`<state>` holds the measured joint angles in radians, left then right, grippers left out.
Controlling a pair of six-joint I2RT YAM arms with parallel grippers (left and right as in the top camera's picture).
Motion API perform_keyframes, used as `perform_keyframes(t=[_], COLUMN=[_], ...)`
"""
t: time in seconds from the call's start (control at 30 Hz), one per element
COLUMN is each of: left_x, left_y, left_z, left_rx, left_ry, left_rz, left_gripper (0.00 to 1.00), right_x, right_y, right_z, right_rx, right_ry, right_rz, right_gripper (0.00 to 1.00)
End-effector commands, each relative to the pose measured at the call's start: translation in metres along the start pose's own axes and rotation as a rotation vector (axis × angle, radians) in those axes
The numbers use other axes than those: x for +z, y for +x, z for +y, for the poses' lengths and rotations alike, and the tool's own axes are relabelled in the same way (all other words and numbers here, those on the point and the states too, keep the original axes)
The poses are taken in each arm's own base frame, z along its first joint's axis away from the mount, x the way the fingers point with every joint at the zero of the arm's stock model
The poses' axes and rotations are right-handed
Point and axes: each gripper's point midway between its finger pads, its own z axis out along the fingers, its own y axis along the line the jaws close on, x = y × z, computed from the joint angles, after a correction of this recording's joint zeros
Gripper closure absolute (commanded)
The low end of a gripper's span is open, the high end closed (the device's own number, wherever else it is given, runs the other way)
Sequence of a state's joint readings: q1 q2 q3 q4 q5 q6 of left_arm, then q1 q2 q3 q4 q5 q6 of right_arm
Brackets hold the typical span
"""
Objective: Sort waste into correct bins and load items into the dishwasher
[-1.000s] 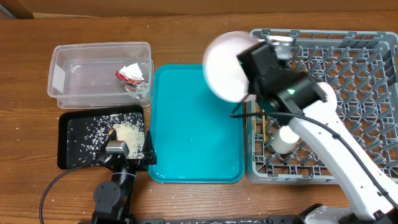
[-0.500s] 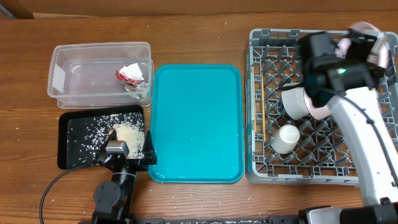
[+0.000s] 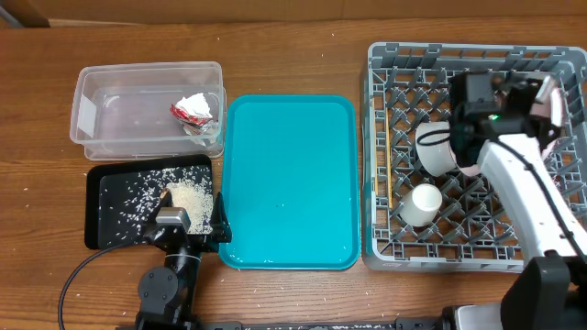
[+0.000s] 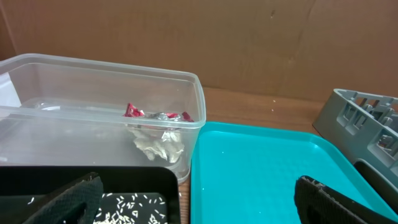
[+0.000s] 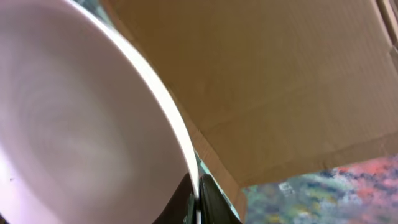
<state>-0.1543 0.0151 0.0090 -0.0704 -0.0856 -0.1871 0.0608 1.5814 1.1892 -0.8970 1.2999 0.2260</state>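
Tabletop same; R claw sank plate into rack.

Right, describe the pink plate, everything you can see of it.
The pale-pink plate is round, smooth and glossy, like ceramic or melamine, with a thin rim and no food visible on the face shown. It is held on edge, nearly upright, over the grey dish rack, its rim pinched by the right gripper. Whether it touches the pegs cannot be seen.
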Motion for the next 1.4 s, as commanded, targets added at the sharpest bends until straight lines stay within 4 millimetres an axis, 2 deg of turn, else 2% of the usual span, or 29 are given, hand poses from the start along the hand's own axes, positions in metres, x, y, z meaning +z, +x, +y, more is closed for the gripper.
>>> perform_keyframes(t=[0.0, 0.03, 0.1, 0.13, 0.17, 0.2, 0.33, 0.37, 0.47, 0.57, 0.7, 0.8, 1.0, 1.27, 1.37], left_x=[0.000, 0.000, 0.000, 0.000, 0.000, 0.000, 0.000, 0.000, 0.000, 0.000, 0.000, 0.000, 0.000, 0.000, 0.000], left_y=[-0.001, -0.001, -0.001, -0.001, -0.001, -0.001, -0.001, -0.001, -0.001, -0.001, -0.001, -0.001, -0.001, -0.001, -0.001], left_z=[0.002, 0.002, 0.002, 0.002, 0.002, 0.002, 0.002, 0.002, 0.002, 0.002, 0.002, 0.002, 0.002, 0.002, 0.002], left_rx=[-0.012, -0.012, -0.012, -0.012, -0.012, -0.012, -0.012, -0.012, -0.012, -0.012, -0.012, -0.012, -0.012, -0.012, -0.012], left_ry=[-0.005, -0.005, -0.005, -0.005, -0.005, -0.005, -0.005, -0.005, -0.005, -0.005, -0.005, -0.005, -0.005, -0.005, -0.005], left_rz=[-0.010, -0.010, -0.010, -0.010, -0.010, -0.010, -0.010, -0.010, -0.010, -0.010, -0.010, -0.010, -0.010, -0.010, -0.010], left_gripper=[0.00, 0.00, 0.00, 0.00, 0.00, 0.00, 0.00, 0.00, 0.00, 0.00, 0.00, 0.00, 0.00, 0.00, 0.00], right_x=[-0.007, -0.012, -0.023, -0.029, -0.039, -0.045, -0.083, -0.095, -0.137, -0.189, -0.246, -0.268, -0.329, -0.378, -0.389], right_y=[-0.003, -0.006, -0.012, -0.014, -0.017, -0.018, -0.030, -0.033, -0.035, -0.029, -0.018, -0.007, 0.019, 0.054, 0.060], right_z=[0.000, 0.001, 0.004, 0.007, 0.012, 0.015, 0.035, 0.044, 0.080, 0.119, 0.146, 0.154, 0.153, 0.151, 0.148], right_rx=[-0.115, -0.114, -0.110, -0.112, -0.117, -0.120, -0.092, -0.087, -0.119, -0.159, -0.090, -0.040, -0.119, -0.264, -0.290], right_ry=[0.043, 0.045, 0.048, 0.042, 0.024, 0.012, -0.096, -0.160, -0.436, -0.807, -1.210, -1.374, -1.687, -1.763, -1.761], right_rz=[-0.044, -0.060, -0.099, -0.115, -0.143, -0.159, -0.249, -0.265, -0.282, -0.245, -0.103, 0.026, 0.173, 0.139, 0.102], right_gripper=[0.96, 0.95, 0.87, 0.76, 0.59, 0.50, 0.25, 0.23, 0.21, 0.22, 0.28, 0.39, 0.42, 0.42, 0.39])
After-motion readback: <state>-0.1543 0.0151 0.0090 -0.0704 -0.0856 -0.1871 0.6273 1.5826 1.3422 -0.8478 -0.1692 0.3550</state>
